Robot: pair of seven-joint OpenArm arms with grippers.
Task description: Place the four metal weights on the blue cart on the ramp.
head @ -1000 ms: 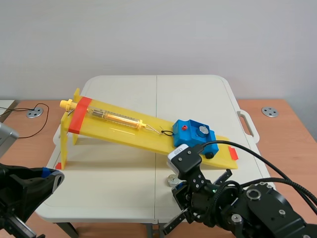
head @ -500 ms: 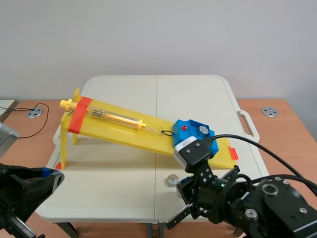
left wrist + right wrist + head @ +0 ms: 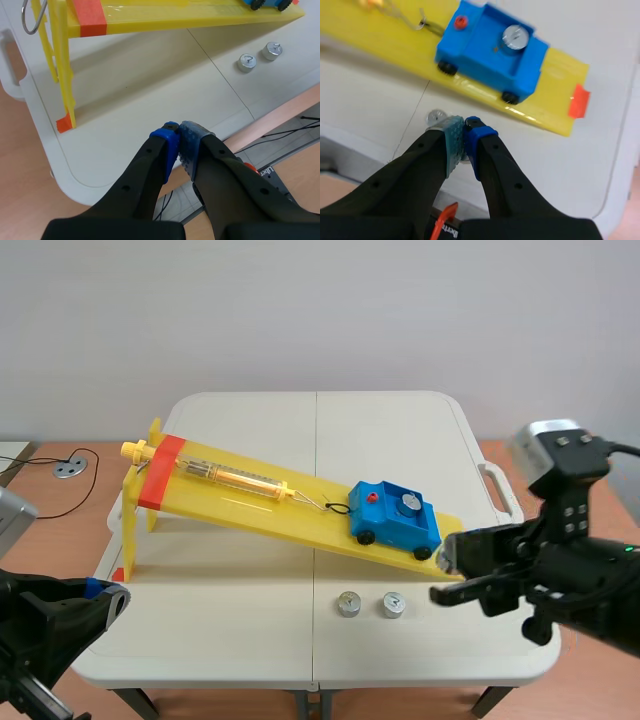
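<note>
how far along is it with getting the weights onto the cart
Done: one round silver metal weight sits in the blue wheeled cart on the yellow ramp. In hand: nothing; the right gripper and left gripper are both shut and empty. Left: two more silver weights lie on the white table; a fourth is not in view.

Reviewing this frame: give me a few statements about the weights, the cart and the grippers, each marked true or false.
1. One metal weight sits on the blue cart. True.
2. Two weights lie on the table in front of the ramp. True.
3. The cart stands at the ramp's raised end. False: it is near the low end.
4. The left gripper is open. False: its pads meet, holding nothing.
</note>
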